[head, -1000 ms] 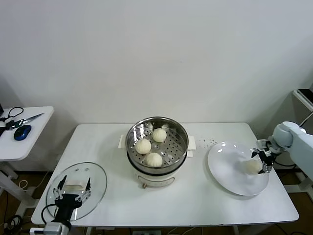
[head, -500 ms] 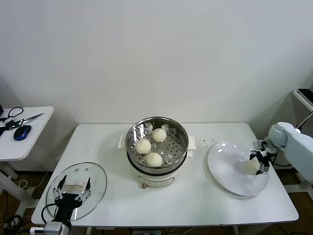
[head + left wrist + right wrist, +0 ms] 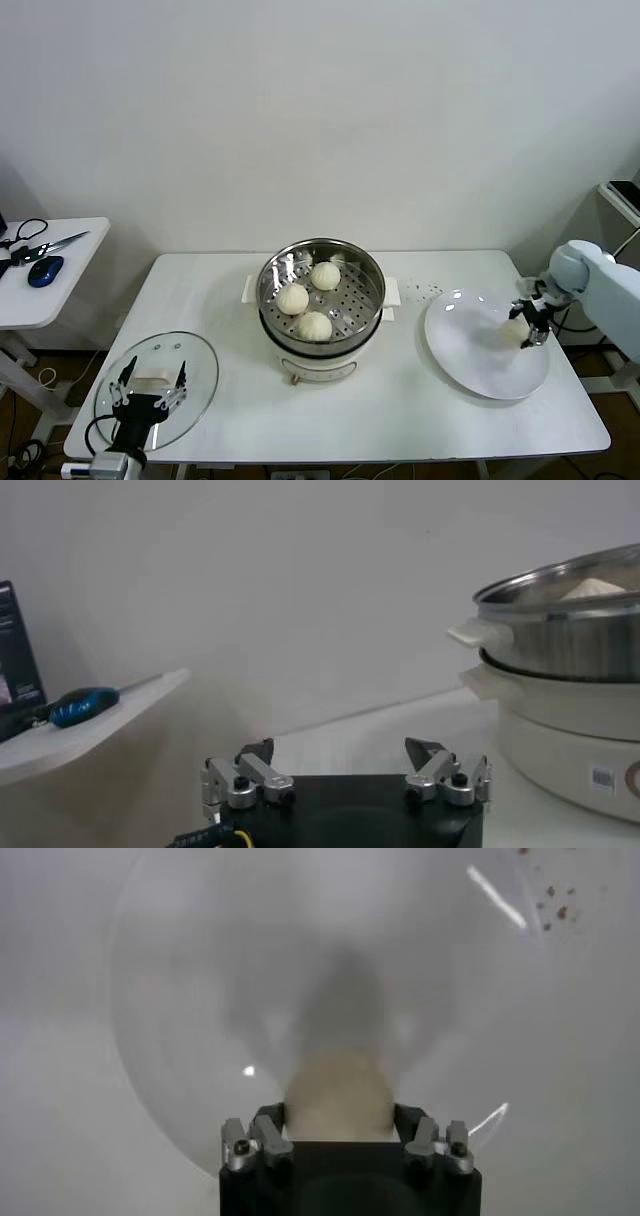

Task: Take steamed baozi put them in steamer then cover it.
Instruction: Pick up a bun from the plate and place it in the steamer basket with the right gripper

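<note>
Holding the last steamed baozi point(image 3: 516, 328) between its jaws, my right gripper point(image 3: 527, 322) sits above the white plate point(image 3: 470, 350) at the right end of the counter point(image 3: 400, 400); on the right wrist feed the bun point(image 3: 338, 1096) fills the gap between the jaws. Three more baozi point(image 3: 310, 298) lie in the steel steamer point(image 3: 321, 295) at the counter's middle. My left gripper point(image 3: 148, 400) waits over the glass cover point(image 3: 195, 370) near the left front corner, jaws spread wide and pinching nothing.
</note>
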You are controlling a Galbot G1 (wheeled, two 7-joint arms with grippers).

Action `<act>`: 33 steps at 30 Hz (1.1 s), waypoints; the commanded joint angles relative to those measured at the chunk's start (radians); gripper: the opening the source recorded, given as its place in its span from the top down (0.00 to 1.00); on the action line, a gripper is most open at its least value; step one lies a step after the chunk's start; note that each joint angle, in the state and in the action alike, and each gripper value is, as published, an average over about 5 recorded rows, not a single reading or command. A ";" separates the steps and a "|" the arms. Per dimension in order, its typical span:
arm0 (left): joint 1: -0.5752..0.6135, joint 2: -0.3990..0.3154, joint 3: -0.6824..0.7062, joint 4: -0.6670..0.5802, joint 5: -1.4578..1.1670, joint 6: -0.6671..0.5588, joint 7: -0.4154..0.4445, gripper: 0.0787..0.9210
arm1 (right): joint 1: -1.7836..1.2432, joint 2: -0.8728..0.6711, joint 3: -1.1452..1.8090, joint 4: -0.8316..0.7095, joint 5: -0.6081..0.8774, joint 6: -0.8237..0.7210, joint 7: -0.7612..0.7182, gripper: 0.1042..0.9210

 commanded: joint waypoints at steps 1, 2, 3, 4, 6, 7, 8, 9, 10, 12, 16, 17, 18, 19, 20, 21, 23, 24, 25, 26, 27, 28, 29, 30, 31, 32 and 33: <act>-0.021 0.002 0.026 -0.008 -0.003 0.006 0.001 0.12 | 0.486 0.056 -0.475 0.124 0.469 -0.143 0.024 0.27; -0.022 0.002 0.031 -0.009 -0.003 0.005 0.002 0.12 | 0.546 0.079 -0.529 0.132 0.526 -0.155 0.031 0.27; -0.023 0.003 0.034 -0.009 -0.003 0.004 0.002 0.12 | 0.606 0.103 -0.580 0.140 0.582 -0.166 0.039 0.26; -0.023 0.003 0.038 -0.010 -0.003 0.002 0.002 0.12 | 0.662 0.130 -0.634 0.150 0.641 -0.177 0.045 0.26; -0.024 0.004 0.042 -0.011 -0.005 0.001 0.002 0.12 | 0.746 0.182 -0.727 0.171 0.745 -0.196 0.053 0.26; -0.026 0.004 0.044 -0.011 -0.006 0.000 0.001 0.12 | 0.777 0.208 -0.765 0.181 0.793 -0.206 0.058 0.26; -0.029 0.005 0.045 -0.012 -0.007 0.000 0.001 0.12 | 0.802 0.233 -0.797 0.191 0.838 -0.216 0.062 0.25; -0.031 0.005 0.046 -0.012 -0.010 0.000 0.001 0.12 | 0.823 0.259 -0.823 0.201 0.881 -0.225 0.068 0.25; -0.034 0.005 0.047 -0.013 -0.013 -0.001 0.002 0.12 | 0.843 0.286 -0.847 0.210 0.924 -0.236 0.075 0.25; -0.037 0.006 0.050 -0.014 -0.017 -0.002 0.002 0.12 | 0.872 0.337 -0.884 0.231 0.997 -0.255 0.090 0.25; -0.036 0.007 0.059 -0.012 -0.020 -0.009 0.003 0.12 | 0.891 0.441 -0.926 0.266 1.095 -0.287 0.125 0.25; -0.035 0.008 0.060 -0.011 -0.020 -0.012 0.003 0.12 | 0.887 0.467 -0.930 0.272 1.110 -0.294 0.136 0.25; -0.033 0.009 0.061 -0.011 -0.021 -0.014 0.003 0.12 | 0.880 0.491 -0.932 0.277 1.119 -0.301 0.146 0.25; -0.031 0.011 0.061 -0.011 -0.022 -0.015 0.003 0.12 | 0.874 0.511 -0.932 0.281 1.126 -0.307 0.154 0.25; -0.030 0.012 0.061 -0.012 -0.023 -0.016 0.003 0.12 | 0.864 0.532 -0.933 0.284 1.131 -0.313 0.162 0.25; -0.029 0.014 0.061 -0.013 -0.024 -0.017 0.003 0.12 | 0.854 0.550 -0.934 0.286 1.133 -0.317 0.168 0.25; -0.028 0.016 0.060 -0.014 -0.027 -0.017 0.003 0.12 | 0.834 0.578 -0.936 0.288 1.132 -0.322 0.180 0.25; -0.029 0.017 0.060 -0.015 -0.029 -0.016 0.003 0.12 | 0.820 0.590 -0.936 0.289 1.131 -0.326 0.188 0.25; -0.030 0.018 0.059 -0.016 -0.030 -0.016 0.003 0.12 | 0.810 0.598 -0.936 0.289 1.128 -0.328 0.194 0.26; -0.030 0.018 0.059 -0.017 -0.031 -0.015 0.004 0.12 | 0.797 0.605 -0.935 0.289 1.123 -0.331 0.201 0.26; -0.031 0.019 0.059 -0.017 -0.032 -0.015 0.004 0.12 | 0.784 0.612 -0.934 0.289 1.116 -0.335 0.208 0.25; -0.031 0.020 0.058 -0.018 -0.032 -0.015 0.004 0.12 | 0.772 0.616 -0.934 0.290 1.108 -0.337 0.214 0.25; -0.031 0.021 0.058 -0.018 -0.033 -0.015 0.004 0.12 | 0.760 0.620 -0.935 0.292 1.101 -0.340 0.221 0.25; -0.030 0.023 0.056 -0.018 -0.035 -0.015 0.005 0.12 | 0.748 0.624 -0.936 0.295 1.093 -0.343 0.228 0.25; -0.030 0.024 0.054 -0.017 -0.038 -0.016 0.006 0.12 | 0.738 0.627 -0.936 0.299 1.088 -0.345 0.234 0.25; -0.029 0.025 0.052 -0.016 -0.041 -0.016 0.006 0.12 | 0.727 0.631 -0.937 0.302 1.084 -0.348 0.240 0.25; -0.028 0.026 0.049 -0.014 -0.044 -0.017 0.007 0.12 | 0.715 0.634 -0.937 0.304 1.079 -0.351 0.246 0.25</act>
